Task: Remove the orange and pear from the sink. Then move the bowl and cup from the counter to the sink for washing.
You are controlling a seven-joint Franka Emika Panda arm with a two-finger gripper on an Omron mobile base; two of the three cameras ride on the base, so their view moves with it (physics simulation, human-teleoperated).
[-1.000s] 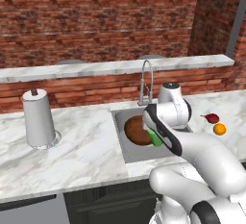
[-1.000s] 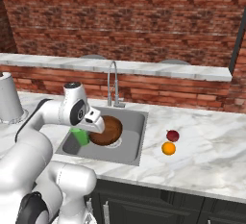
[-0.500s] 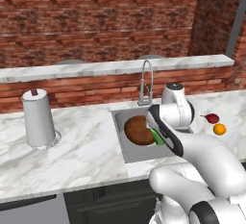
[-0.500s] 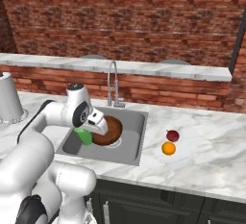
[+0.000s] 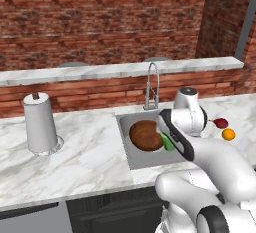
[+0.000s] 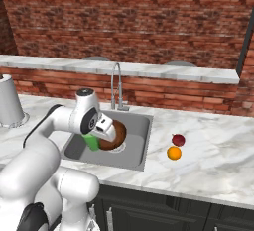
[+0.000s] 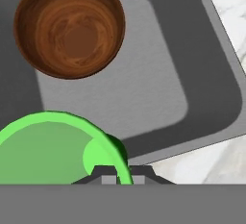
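Bright green cup (image 7: pixel 57 148), rim pinched between closed fingers (image 7: pixel 108 179), hung over grey sink (image 7: pixel 158 93); brown wooden bowl (image 7: pixel 70 27) inside.

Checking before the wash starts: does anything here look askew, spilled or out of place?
Nothing stands out. The bowl sits upright in the sink, the tool grips the cup by its rim above the basin, and the orange and pear rest on the counter.

arm: reaching forward, elbow bent, wrist tipped down | gripper (image 7: pixel 120 179): jaws clamped on cup (image 7: pixel 57 148) rim | fingertips barely visible
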